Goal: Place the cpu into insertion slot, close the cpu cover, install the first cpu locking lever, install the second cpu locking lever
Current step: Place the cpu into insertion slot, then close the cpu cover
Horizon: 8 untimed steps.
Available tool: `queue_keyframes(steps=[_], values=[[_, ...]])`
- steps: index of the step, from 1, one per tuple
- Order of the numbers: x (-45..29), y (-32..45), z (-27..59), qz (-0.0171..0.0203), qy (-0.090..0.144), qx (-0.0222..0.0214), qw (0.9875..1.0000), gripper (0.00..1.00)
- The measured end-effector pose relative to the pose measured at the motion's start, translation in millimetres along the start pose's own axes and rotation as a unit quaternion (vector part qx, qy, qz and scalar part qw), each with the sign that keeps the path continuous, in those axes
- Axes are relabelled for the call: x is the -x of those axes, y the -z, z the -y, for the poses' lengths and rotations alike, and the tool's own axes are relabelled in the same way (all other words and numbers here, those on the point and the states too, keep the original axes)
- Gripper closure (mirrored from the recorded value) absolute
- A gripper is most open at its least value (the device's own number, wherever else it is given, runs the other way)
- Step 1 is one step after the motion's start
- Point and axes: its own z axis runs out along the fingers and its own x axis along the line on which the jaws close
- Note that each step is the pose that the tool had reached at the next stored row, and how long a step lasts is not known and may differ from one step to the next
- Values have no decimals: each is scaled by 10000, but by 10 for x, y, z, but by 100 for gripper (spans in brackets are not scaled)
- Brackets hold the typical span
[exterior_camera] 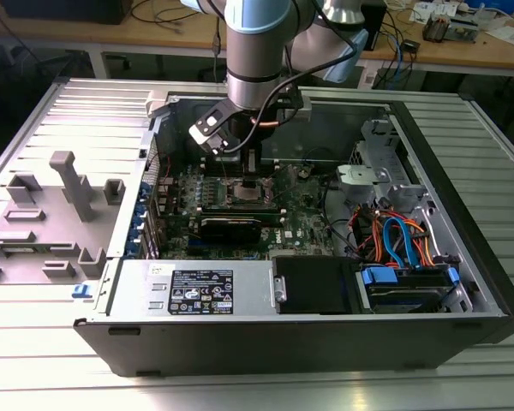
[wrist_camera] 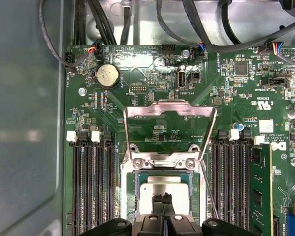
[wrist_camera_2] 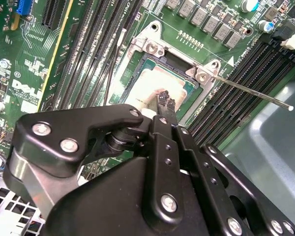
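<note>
First wrist view, cpu [wrist_camera: 162, 184]: flat silvery-grey square, lying in the insertion slot [wrist_camera: 132, 191].
cpu cover [wrist_camera: 169, 110]: thin silvery frame, swung open, off the slot.
gripper [wrist_camera: 162, 198]: fingers nearly together, holding nothing, tips at the cpu's middle.

bright even room light; glare on cpu [wrist_camera_2: 150, 83]; case [exterior_camera: 308, 351] interior dimmer.

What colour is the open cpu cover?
Silvery bare metal. The cpu cover shows best in the first wrist view, with green board visible through its window.
</note>
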Motion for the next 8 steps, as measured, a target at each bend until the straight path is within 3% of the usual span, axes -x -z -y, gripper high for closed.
queue_keyframes(steps=[8], values=[[0, 0, 0, 0, 4, 0, 10000, 89]])
